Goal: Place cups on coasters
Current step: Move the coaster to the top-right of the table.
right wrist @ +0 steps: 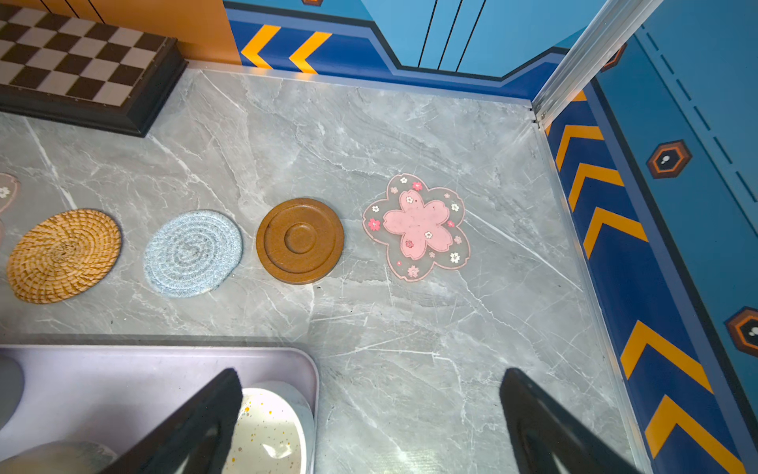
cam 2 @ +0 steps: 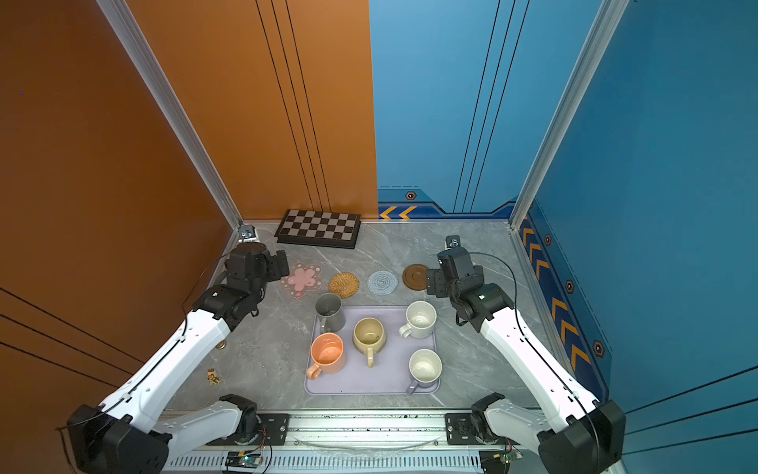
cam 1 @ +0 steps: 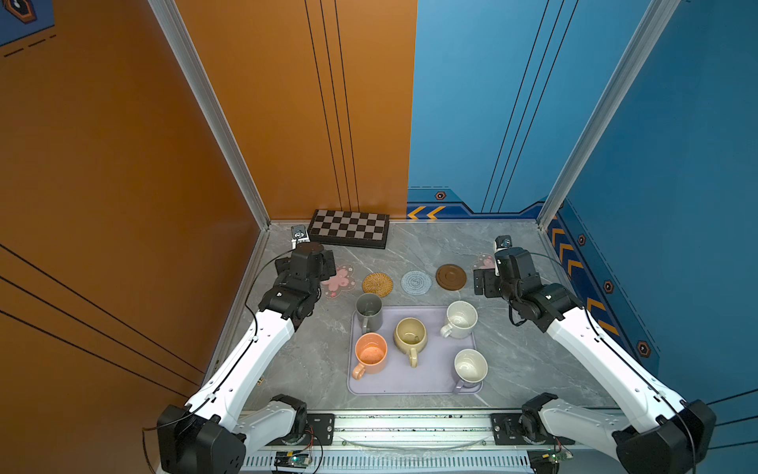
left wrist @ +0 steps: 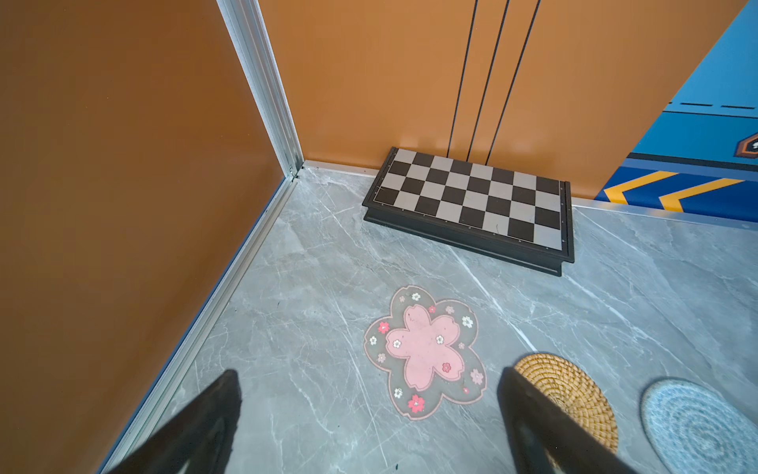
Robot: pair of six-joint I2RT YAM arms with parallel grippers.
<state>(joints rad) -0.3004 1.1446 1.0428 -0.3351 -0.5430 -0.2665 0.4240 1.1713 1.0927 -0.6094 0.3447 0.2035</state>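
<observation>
No cup has reached a coaster yet, so the task stands at its opening step: choosing and reaching for a first cup. At the left of both top views the left gripper (left wrist: 371, 381) hovers with its fingers spread wide and nothing between them, at the edge of the first pink flower coaster (cam 1: 338, 281). Rightward along the same row, all bare, lie the rattan coaster (cam 1: 377, 284), the pale-blue spiral coaster (cam 1: 416, 282), the dark wooden disc (cam 1: 450, 277) and the second pink flower coaster (right wrist: 418, 227) (partly hidden by the arm in the top views, plain in the right wrist view). The right gripper (right wrist: 371, 375) hangs near it, likewise spread and empty. Below the row sits the lavender tray (cam 1: 410, 388) with all five cups upright: the grey mug (cam 1: 369, 314) at its upper left corner, the orange mug (cam 1: 370, 353) below that, the beige-yellow mug (cam 1: 410, 335) in the middle, the speckled white mug (cam 1: 461, 319) at upper right, and the lavender mug (cam 1: 470, 367) at lower right. The next move, I judge, calls for one arm to come over the tray, close on a cup's wall or handle, lift it clear of the lip and set it centred on a free coaster. The grey mug, just below the rattan coaster, looks the shortest carry.
</observation>
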